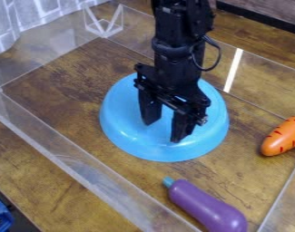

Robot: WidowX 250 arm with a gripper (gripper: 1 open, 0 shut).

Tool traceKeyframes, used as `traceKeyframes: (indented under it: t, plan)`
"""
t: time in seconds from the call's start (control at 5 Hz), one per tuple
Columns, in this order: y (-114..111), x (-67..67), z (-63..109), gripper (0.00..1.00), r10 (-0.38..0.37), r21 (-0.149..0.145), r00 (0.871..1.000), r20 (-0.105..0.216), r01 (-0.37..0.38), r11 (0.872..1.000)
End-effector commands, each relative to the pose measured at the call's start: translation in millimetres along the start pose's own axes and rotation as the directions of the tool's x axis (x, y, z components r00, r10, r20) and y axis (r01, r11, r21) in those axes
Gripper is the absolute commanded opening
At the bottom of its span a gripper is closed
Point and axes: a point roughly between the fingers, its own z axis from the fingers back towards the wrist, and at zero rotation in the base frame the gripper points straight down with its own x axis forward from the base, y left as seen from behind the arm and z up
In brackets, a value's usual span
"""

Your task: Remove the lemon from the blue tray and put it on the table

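The blue tray [122, 125] sits on the dark wood table [59, 86] near the middle. My black gripper [165, 117] hangs straight down over the tray, its two fingers spread apart with the tips low over the tray's upturned bottom. The left finger [149, 106] and the right finger [182, 123] hold nothing that I can see. No lemon shows in this view; if it is on the tray, the gripper and arm hide it.
An orange toy carrot [283, 136] lies at the right edge. A purple toy eggplant [209, 207] lies at the front right. Clear acrylic walls [64, 149] edge the table at the front left and back.
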Motion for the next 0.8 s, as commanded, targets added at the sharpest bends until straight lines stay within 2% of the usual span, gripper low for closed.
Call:
traceKeyframes:
  t: [0.0,0.2,0.4,0.6]
  plan:
    - [-11.4,13.4,10.8,1.0,-0.031,-0.004,0.998,0.062,0.031,1.0]
    - [-15.9,15.3,9.6,1.0,-0.04,-0.008,0.997,0.071,0.041,0.999]
    - [-10.7,16.3,4.6,0.0,-0.039,-0.002,0.997,0.061,0.039,0.999]
    - [-5.2,17.3,-0.2,0.0,-0.038,0.004,0.998,0.051,0.038,0.999]
